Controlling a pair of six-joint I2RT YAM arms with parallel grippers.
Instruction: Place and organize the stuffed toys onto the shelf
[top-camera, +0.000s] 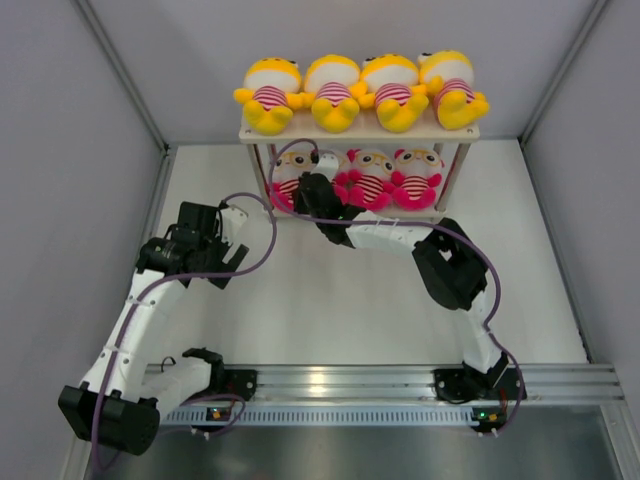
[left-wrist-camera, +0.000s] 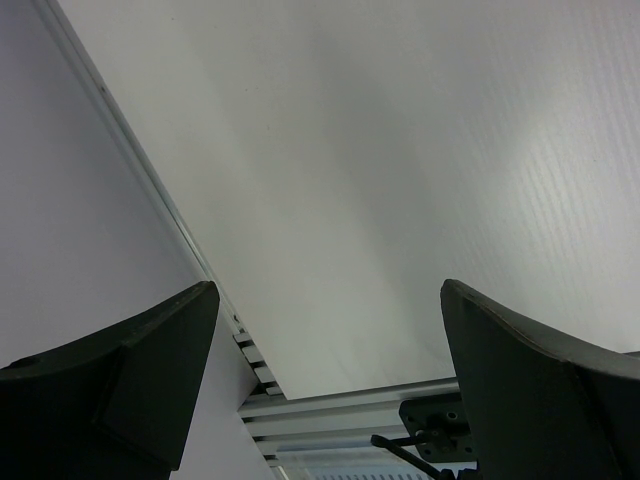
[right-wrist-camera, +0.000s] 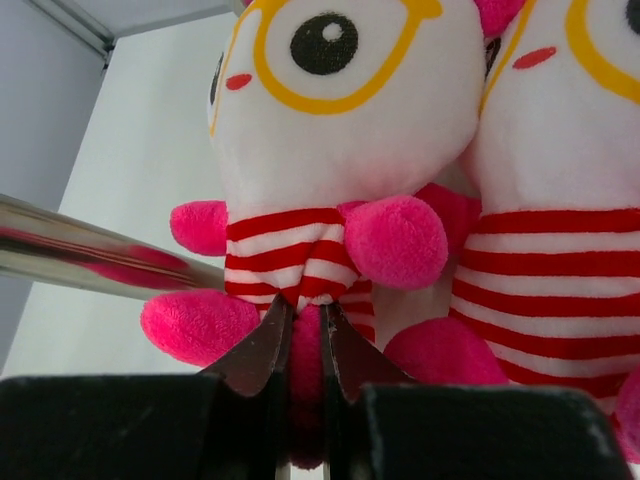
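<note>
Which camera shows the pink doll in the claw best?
The right wrist camera: the pink doll fills it, the right claw pinching its striped shirt. In the top view the claw half hides it on the shelf. The left wrist view misses it.

The shelf (top-camera: 300, 133) has pale off-white boards. On its top board, the four yellow dolls (top-camera: 331, 92) have yellow heads and limbs and red-and-white striped shirts. Below them, the pink-limbed dolls (top-camera: 372, 182) wear the same stripes. The leftmost pink doll (right-wrist-camera: 330, 120) has a white face, yellow-rimmed glasses, a black eye and red cheek marks. The arms (top-camera: 390, 235) are white with black joints and purple cables (top-camera: 495, 300).
</note>
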